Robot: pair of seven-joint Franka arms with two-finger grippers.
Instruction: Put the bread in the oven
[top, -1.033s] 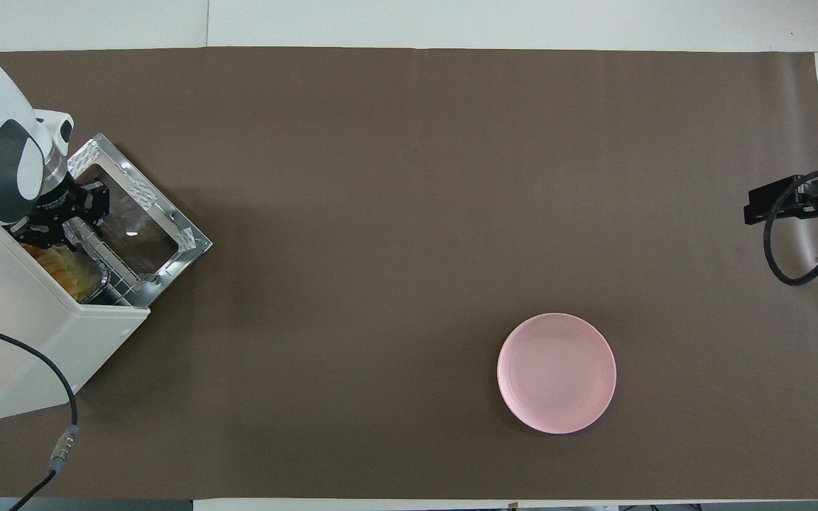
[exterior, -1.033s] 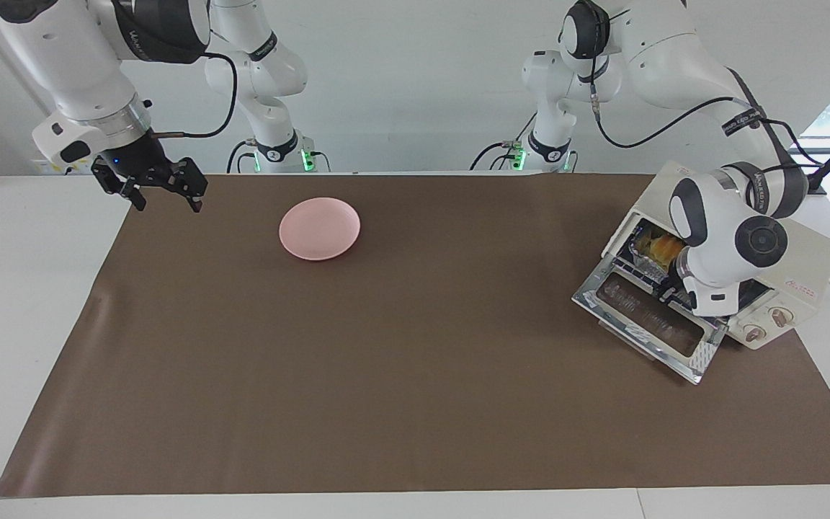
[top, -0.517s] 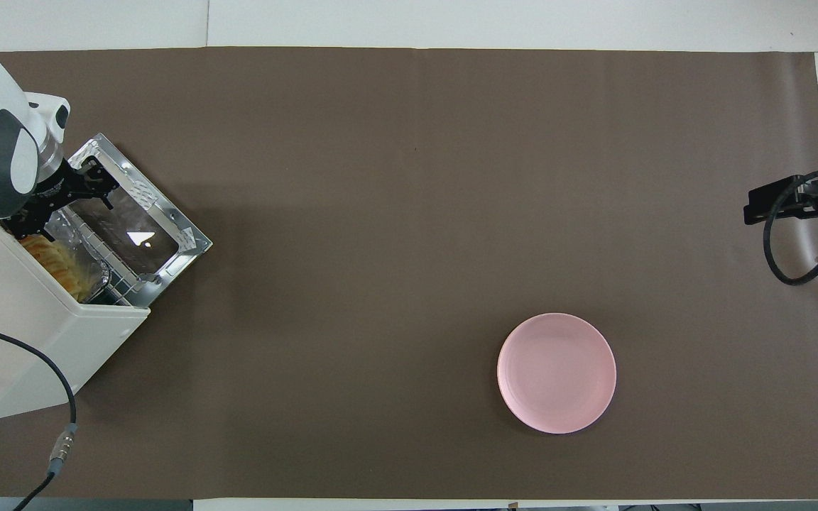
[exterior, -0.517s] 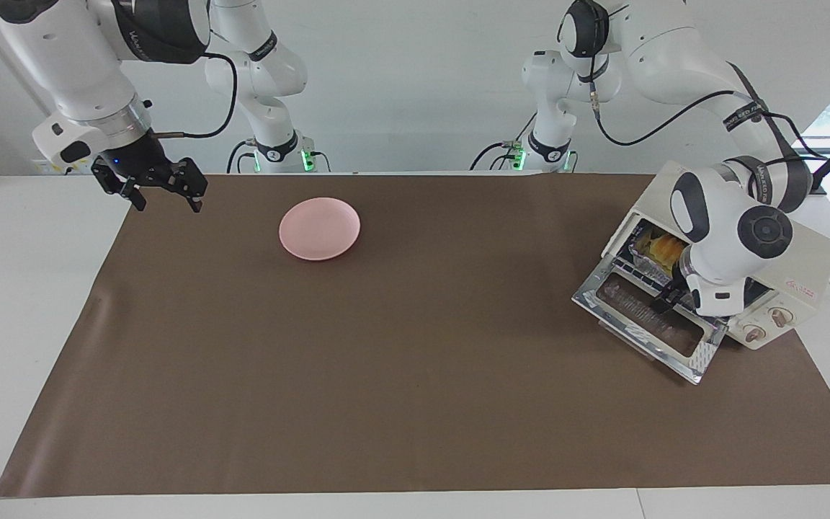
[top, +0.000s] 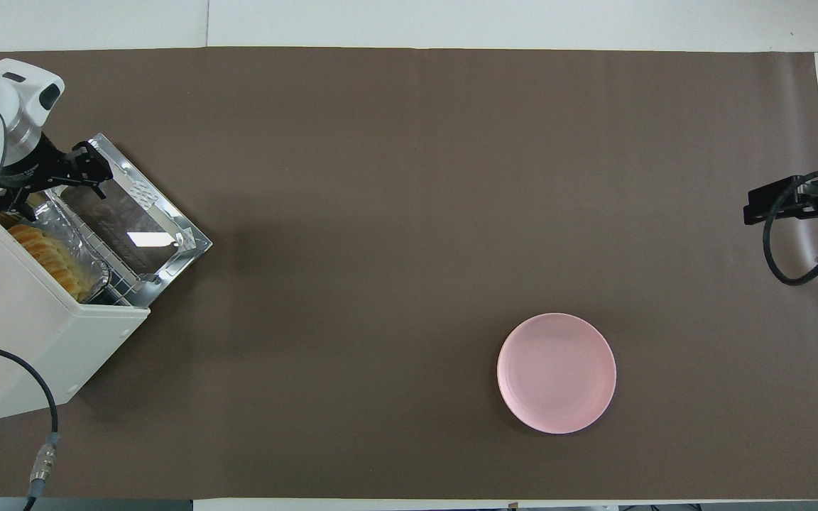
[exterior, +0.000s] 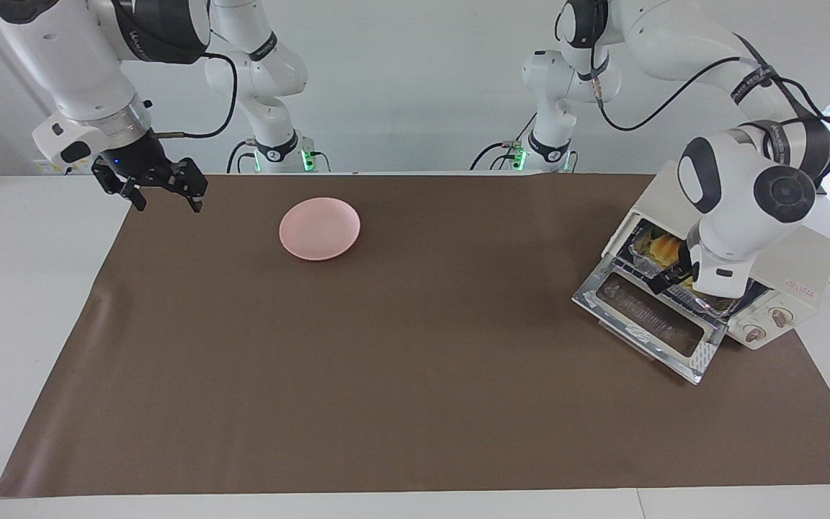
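Ridged golden bread (top: 43, 250) in crinkled foil tray (top: 86, 252), boxy cream oven (top: 18, 333)

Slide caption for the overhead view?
Golden ridged bread in crinkled foil tray inside open cream toaster oven; open left gripper over its door, round pink plate bare.

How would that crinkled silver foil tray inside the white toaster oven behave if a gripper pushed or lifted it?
The crinkled silver foil tray looks thin-walled, so it would probably dent or buckle rather than stay stiff. It likely weighs little, and the golden ridged bread in it may outweigh it. Sitting on the wire rack, it would probably slide easily when pushed.
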